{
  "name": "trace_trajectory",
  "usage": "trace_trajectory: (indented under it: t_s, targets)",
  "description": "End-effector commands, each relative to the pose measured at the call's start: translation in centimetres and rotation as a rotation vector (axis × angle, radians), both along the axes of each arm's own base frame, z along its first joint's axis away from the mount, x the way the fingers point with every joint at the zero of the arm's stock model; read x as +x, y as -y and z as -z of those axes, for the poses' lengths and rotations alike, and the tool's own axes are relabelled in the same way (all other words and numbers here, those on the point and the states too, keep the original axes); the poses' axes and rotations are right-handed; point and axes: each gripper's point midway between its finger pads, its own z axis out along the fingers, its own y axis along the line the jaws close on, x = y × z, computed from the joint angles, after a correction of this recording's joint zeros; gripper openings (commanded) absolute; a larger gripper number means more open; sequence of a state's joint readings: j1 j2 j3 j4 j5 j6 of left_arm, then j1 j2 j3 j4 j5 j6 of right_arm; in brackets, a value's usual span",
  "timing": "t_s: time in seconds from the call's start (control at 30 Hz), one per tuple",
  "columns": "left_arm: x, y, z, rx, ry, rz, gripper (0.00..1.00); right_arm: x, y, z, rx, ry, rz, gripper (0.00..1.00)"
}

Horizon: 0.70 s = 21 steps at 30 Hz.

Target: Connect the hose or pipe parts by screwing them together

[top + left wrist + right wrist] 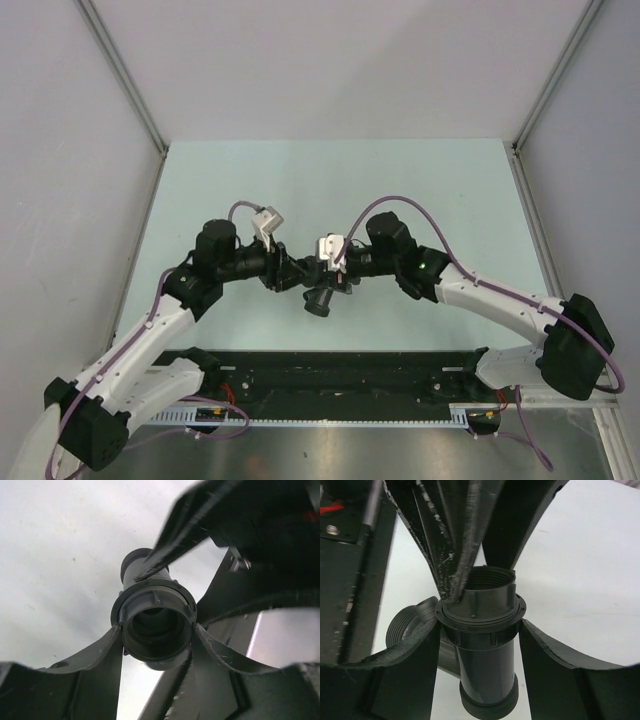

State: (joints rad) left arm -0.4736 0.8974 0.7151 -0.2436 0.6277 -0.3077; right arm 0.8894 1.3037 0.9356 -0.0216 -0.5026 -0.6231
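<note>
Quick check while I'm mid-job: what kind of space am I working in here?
Looks like a walled robot test cell, probably in a lab: a bare pale green tabletop, plain white panels on three sides with metal corner posts, and a black mounting rail carrying both arm bases.

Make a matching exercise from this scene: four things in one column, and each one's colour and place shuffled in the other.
Things:
1 pipe fitting
2 cables
3 table
4 rail

Descriptions:
A purple, thin and looping
B pale green, flat under everything
C dark grey, held up at the centre
D black, along the near edge

Pairs: 1-C, 2-A, 3-B, 4-D
</note>
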Motion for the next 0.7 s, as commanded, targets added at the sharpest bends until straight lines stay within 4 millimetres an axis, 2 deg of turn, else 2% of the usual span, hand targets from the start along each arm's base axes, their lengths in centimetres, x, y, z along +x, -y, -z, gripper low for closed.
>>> trace_trajectory:
  t_s: [0.0,0.03,0.23,0.33,0.43,0.47,0.53,0.57,0.67]
  targets:
    - [-2.2,1.3,-3.3,0.037,0.526,0.317,0.0,-3.3,-0.3,-2.0,0.06,-0.167,-0.199,0.0]
    - [-2.4,1.4,-3.2,0.051,0.564,0.333,0.0,-3.9,-0.3,-2.0,0.069,-0.213,-0.233,0.0]
    - [-1.3,2.2,-0.9,0.158,0.666,0.401,0.0,-3.6,0.1,-2.2,0.066,-0.294,-0.235,0.03]
    - [-1.4,2.9,-0.8,0.159,0.679,0.437,0.0,-2.5,0.4,-2.9,0.085,-0.31,-0.184,0.12]
    - [-0.6,3.0,-2.0,0.15,0.65,0.39,0.0,-0.8,1.4,-3.6,0.103,-0.317,-0.094,0.23]
    - [-0.3,3.0,-2.5,0.148,0.651,0.37,0.0,-0.5,1.6,-3.7,0.104,-0.32,-0.069,0.32]
    - [0.4,2.5,-2.7,0.148,0.61,0.311,0.0,0.2,2.3,-4.2,0.111,-0.313,-0.014,0.42]
    - [0.8,2.4,-2.9,0.139,0.599,0.29,0.0,0.2,2.4,-4.3,0.112,-0.314,-0.001,0.53]
    - [1.4,1.9,-3.2,0.095,0.54,0.231,0.0,0.7,2.7,-4.9,0.123,-0.305,0.055,0.68]
